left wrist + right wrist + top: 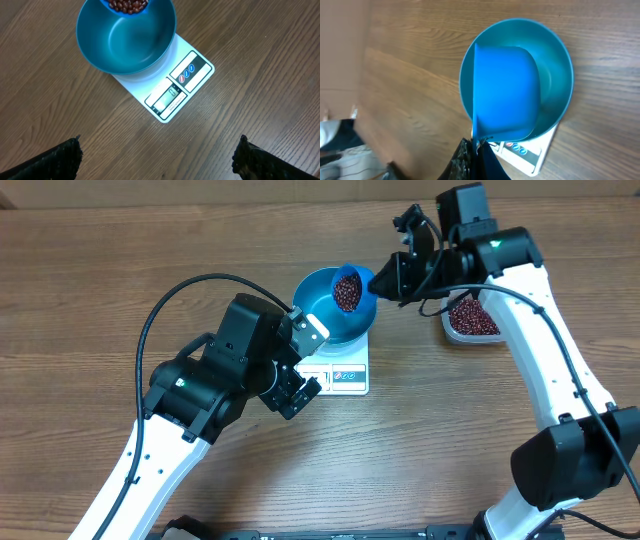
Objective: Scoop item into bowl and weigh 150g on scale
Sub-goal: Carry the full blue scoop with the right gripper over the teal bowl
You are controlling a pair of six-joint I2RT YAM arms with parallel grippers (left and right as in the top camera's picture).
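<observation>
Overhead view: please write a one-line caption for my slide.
Right gripper holds a blue scoop of beans over the blue bowl on the scale; left gripper stands open beside it.

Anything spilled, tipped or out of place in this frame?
Nothing stands out. The bowl sits upright on the scale, the scoop holds its beans above the bowl, and no beans lie loose on the table.
</observation>
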